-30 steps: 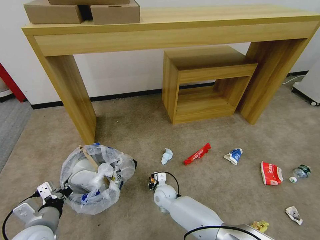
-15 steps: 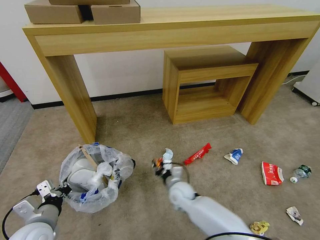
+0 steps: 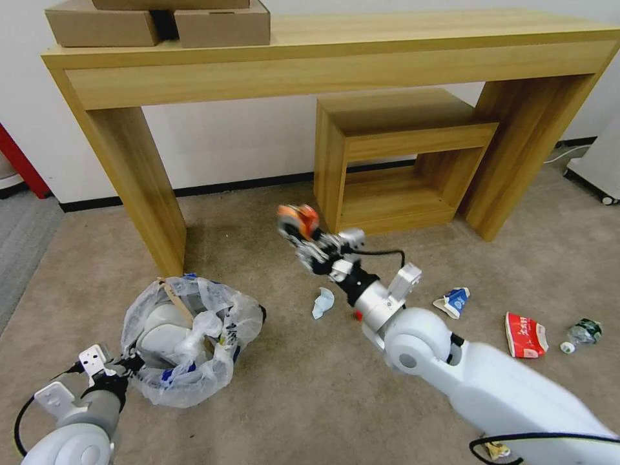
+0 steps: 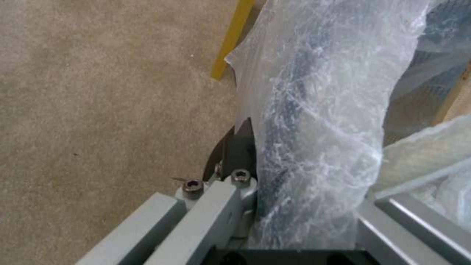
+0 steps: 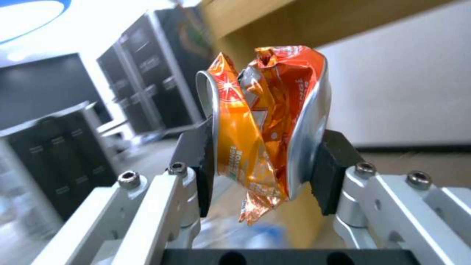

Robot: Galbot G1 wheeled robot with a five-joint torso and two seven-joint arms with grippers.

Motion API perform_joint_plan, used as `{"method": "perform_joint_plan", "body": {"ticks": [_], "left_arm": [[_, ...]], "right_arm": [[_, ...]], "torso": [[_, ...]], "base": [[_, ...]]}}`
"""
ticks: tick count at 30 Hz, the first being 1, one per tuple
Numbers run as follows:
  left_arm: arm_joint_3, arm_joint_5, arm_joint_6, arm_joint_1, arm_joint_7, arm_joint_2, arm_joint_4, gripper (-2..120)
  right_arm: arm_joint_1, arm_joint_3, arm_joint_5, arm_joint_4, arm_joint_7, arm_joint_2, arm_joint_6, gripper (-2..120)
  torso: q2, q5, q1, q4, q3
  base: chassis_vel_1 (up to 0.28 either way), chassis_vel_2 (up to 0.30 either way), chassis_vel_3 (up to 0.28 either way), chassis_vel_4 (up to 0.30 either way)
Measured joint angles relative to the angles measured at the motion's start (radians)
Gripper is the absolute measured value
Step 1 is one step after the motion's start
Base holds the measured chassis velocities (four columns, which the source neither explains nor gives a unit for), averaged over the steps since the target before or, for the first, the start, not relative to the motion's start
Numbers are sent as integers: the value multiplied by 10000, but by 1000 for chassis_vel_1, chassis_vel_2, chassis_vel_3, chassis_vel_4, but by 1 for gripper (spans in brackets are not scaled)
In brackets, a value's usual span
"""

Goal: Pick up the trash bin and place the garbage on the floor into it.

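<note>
The right gripper (image 3: 298, 227) pinches a crumpled orange drink can (image 5: 265, 136) between its fingers, aloft above the floor (image 3: 290, 400). It should swing over the trash bin (image 3: 187, 339) before releasing. The left gripper (image 4: 299, 206) seems clamped on the crinkly translucent liner at the rim.
</note>
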Motion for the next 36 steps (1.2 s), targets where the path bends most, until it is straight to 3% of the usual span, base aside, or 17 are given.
{"method": "perform_joint_plan", "body": {"ticks": [3,8,11,19,36], "left_arm": [[-6,21,21,55,-34,-77,-169,0],[-72,53,24,164,-40,-151,-313,0],[-104,58,25,249,-39,-206,-444,0],[-123,121,14,333,-29,-338,-518,0],[-133,168,-33,415,12,-439,-531,0]], "right_arm": [[1046,-1636,986,268,1214,581,-736,37],[1622,-2780,1467,-3,2373,1323,-1329,37],[1776,-3364,1798,-440,3283,2238,-1767,37],[1659,-4028,2028,-1749,4648,4048,-2395,37],[1463,-4369,1672,-3935,5397,5424,-2793,37]], "torso": [[0,-1,0,2,0],[0,-3,0,0,1],[-1,-1,0,1,2],[-1,-2,0,1,2],[-1,-1,1,0,2]], "base": [[0,0,0,0],[0,0,0,0],[0,0,0,0],[0,0,0,0],[0,0,0,0]]}}
